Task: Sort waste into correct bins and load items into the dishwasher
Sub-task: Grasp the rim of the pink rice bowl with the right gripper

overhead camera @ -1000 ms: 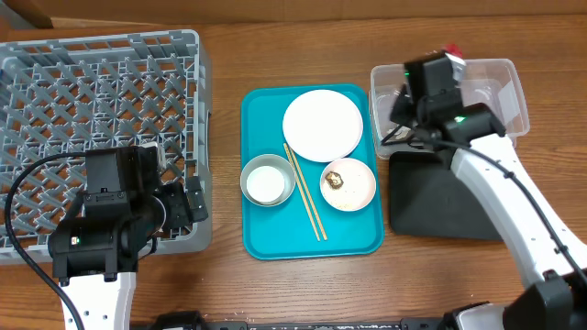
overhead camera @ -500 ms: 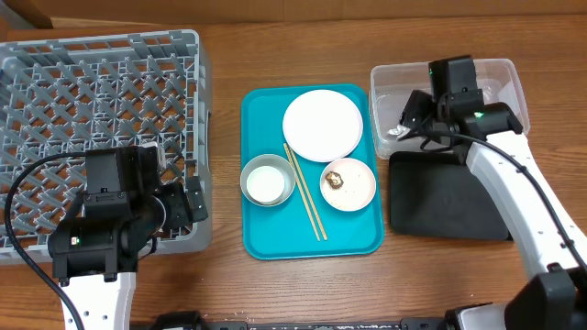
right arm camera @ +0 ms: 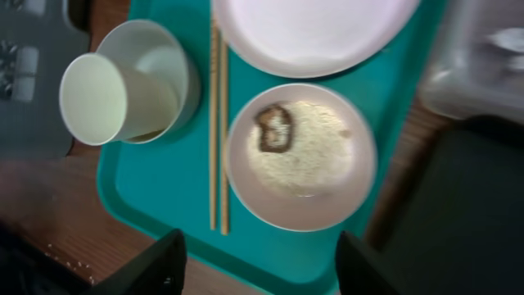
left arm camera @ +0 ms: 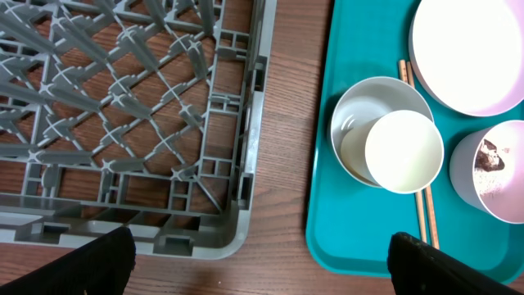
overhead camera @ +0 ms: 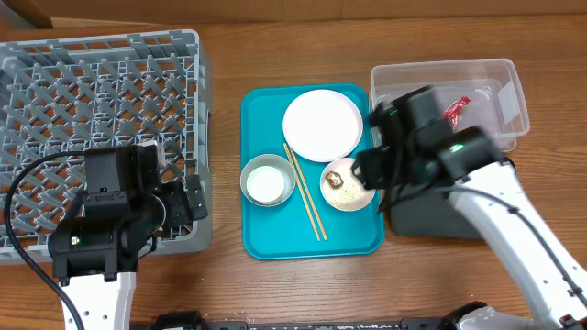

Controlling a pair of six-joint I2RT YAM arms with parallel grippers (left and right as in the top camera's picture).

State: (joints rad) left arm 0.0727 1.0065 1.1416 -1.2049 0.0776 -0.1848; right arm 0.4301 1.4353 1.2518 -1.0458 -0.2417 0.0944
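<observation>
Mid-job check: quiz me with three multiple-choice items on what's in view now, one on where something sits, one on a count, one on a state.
1. Where is the red wrapper? A in the dish rack; B in the clear tub; C on the black tray.
2. How many bowls stand on the teal tray? A one; B two; C four.
3. The right tool is: A shut on the chopsticks; B shut on the plate; C open, holding nothing.

Key: B, the wrapper lies inside the tub's walls. B, only the pink bowl and the metal bowl stand there. C, its fingers stand wide apart with nothing between them.
</observation>
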